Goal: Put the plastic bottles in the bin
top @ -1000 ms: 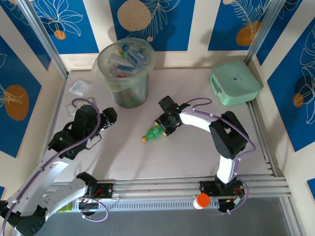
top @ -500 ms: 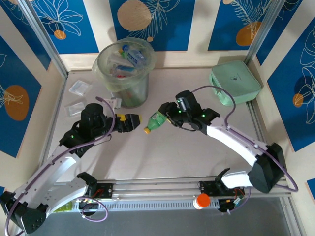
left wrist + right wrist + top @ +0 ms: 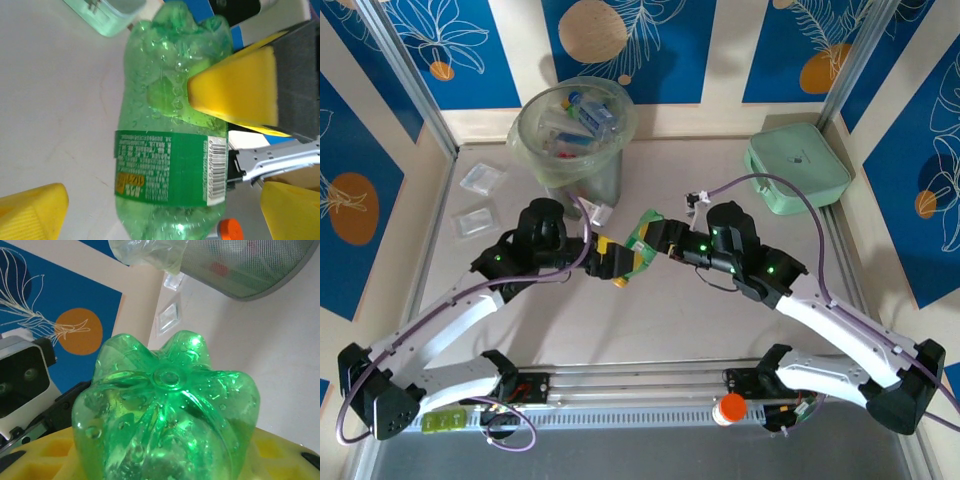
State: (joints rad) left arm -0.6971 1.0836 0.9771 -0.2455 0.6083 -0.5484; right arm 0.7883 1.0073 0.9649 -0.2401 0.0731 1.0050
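Observation:
A green plastic bottle (image 3: 642, 247) with a green label hangs above the table in front of the bin (image 3: 590, 190). My right gripper (image 3: 657, 236) is shut on its lower body, and one yellow pad (image 3: 235, 92) presses into the bottle (image 3: 170, 165). In the right wrist view the bottle's ribbed base (image 3: 167, 405) sits between my right gripper (image 3: 165, 455) fingers. My left gripper (image 3: 612, 262) is open, its yellow fingertips (image 3: 30, 212) wide apart on either side of the bottle's neck end, apart from it. Several bottles (image 3: 582, 115) lie inside the bin.
A mint-green case (image 3: 798, 165) lies at the back right. Clear square packets (image 3: 482, 178) sit left of the bin. An orange-capped thing (image 3: 730, 408) stands by the near rail. The bin's wall (image 3: 245, 270) is close beyond the bottle.
My right arm has lifted the green bottle off the table. My left arm has swung right to meet it, and its jaws have opened around the bottle.

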